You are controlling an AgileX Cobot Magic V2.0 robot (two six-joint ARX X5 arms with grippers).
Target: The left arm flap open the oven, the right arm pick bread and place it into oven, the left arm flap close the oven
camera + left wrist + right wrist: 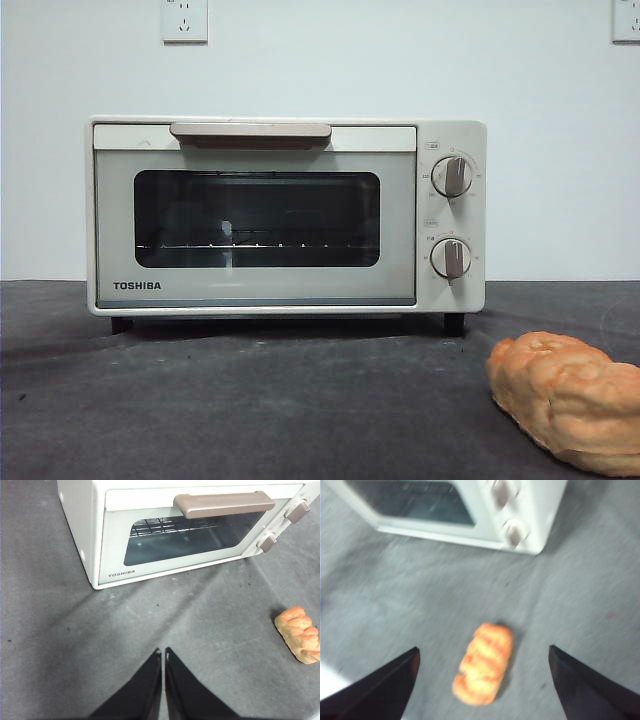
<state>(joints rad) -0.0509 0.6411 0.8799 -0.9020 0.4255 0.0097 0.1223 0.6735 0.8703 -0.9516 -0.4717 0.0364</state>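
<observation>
The oven [286,215] stands on the dark grey table [250,400] with its door shut and its handle [250,132] along the top edge. The bread [568,398] lies on the table in front of the oven, off toward its knob side and well apart from it. The right hand [482,655] hangs above the bread, jaws spread wide and empty. The left hand [163,654] hovers over bare table before the oven door, jaws nearly together and holding nothing.
</observation>
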